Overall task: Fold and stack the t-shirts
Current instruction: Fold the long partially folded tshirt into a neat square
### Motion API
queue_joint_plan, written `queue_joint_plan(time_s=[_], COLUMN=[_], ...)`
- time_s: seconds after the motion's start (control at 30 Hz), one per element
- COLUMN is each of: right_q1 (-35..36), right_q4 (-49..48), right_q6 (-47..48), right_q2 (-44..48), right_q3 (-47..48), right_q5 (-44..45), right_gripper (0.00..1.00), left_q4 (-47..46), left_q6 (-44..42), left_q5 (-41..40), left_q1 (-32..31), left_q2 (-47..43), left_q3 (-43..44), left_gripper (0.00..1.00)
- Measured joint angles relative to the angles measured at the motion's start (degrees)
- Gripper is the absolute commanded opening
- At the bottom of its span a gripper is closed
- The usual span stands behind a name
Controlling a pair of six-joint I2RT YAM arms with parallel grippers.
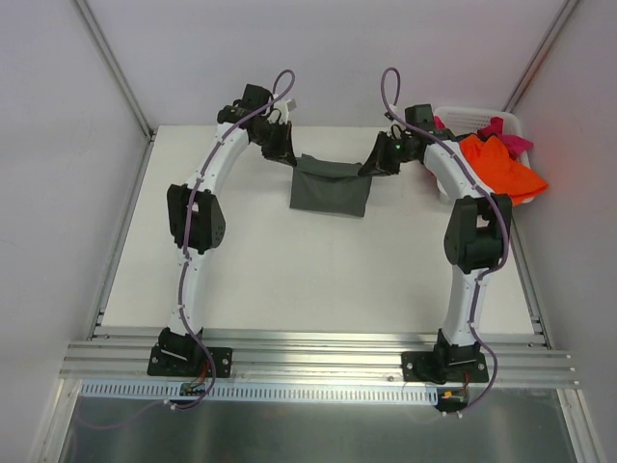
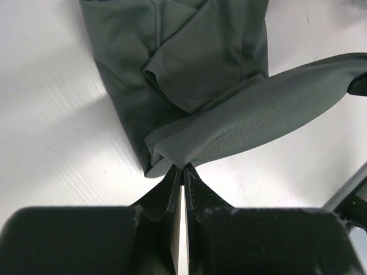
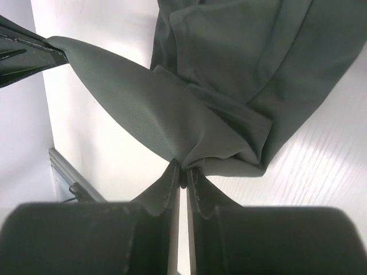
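"What has the left gripper (image 2: 182,167) got?"

"A corner of the dark grey-olive t-shirt (image 1: 331,190). Its fingers are pinched tight together on the cloth."

"And the right gripper (image 3: 182,172)?"

"The same. It is clamped on the other corner of that edge. A band of cloth runs taut from one gripper straight across to the other."

"Where's the rest of the shirt?"

"Just beyond both sets of fingertips. It lies partly folded on the white counter (image 1: 289,280), with a sleeve showing on top."

"Any other shirts?"

"Yes, off to the outer side of the right gripper, past its arm. An orange t-shirt (image 1: 501,166) spills over the rim of a white basket (image 1: 461,112), and a magenta t-shirt (image 1: 511,136) lies just behind it."
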State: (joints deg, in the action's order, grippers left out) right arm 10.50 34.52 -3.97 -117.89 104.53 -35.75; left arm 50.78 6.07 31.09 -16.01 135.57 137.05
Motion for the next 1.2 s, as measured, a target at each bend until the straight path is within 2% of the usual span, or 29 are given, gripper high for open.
queue_joint_plan(time_s=[0.23, 0.73, 0.77, 0.8, 0.83, 0.87, 0.9, 0.93, 1.03, 1.1, 1.2], right_q1=[-0.6, -2.2, -2.3, -2.4, -2.5, -2.8, -3.1, -3.4, -4.2, -4.6, -4.5], right_q4=[-1.4, -2.9, -3.0, -3.2, -3.2, -3.0, -2.9, -2.5, -2.1, -2.0, -2.3], right_q6=[0.7, 1.0, 1.2, 1.3, 1.5, 1.8, 1.8, 1.9, 3.2, 3.7, 4.5], right_q2=[-7.0, -18.2, -19.1, -19.8, -20.5, -21.3, -22.0, -22.8, -24.5, -24.3, -22.4], right_q3=[7.1, 16.1, 17.2, 18.1, 18.9, 19.8, 20.7, 22.1, 25.5, 26.0, 25.0], right_q5=[1.6, 4.2, 4.5, 4.9, 5.5, 6.4, 7.5, 8.7, 12.7, 14.6, 16.4], right_gripper=[0.03, 0.01, 0.01, 0.01, 0.18, 0.29, 0.38, 0.56, 0.73, 0.76, 0.77], left_q4=[-6.7, -22.5, -23.7, -24.8, -26.4, -27.7, -29.1, -30.2, -32.9, -34.4, -34.8], left_q6=[-0.2, -1.6, -2.1, -2.5, -3.3, -4.0, -4.2, -4.3, -5.6, -6.3, -6.5], left_q5=[-2.2, -7.1, -7.5, -7.8, -8.7, -9.6, -10.3, -11.1, -13.8, -15.5, -16.6], left_q1=[0.0, -0.3, -0.4, -0.5, -0.7, -0.8, -0.8, -0.8, -0.8, -0.8, -0.8], left_q2=[6.0, 14.5, 14.7, 14.8, 14.9, 15.1, 15.2, 15.3, 15.3, 14.1, 9.2], left_q3=[5.2, 7.8, 7.8, 7.8, 7.8, 7.8, 7.8, 7.8, 7.3, 5.1, -3.7], left_gripper=[0.0, 0.02, 0.13, 0.34, 0.93, 0.99, 0.99, 0.99, 0.99, 0.99, 0.99])
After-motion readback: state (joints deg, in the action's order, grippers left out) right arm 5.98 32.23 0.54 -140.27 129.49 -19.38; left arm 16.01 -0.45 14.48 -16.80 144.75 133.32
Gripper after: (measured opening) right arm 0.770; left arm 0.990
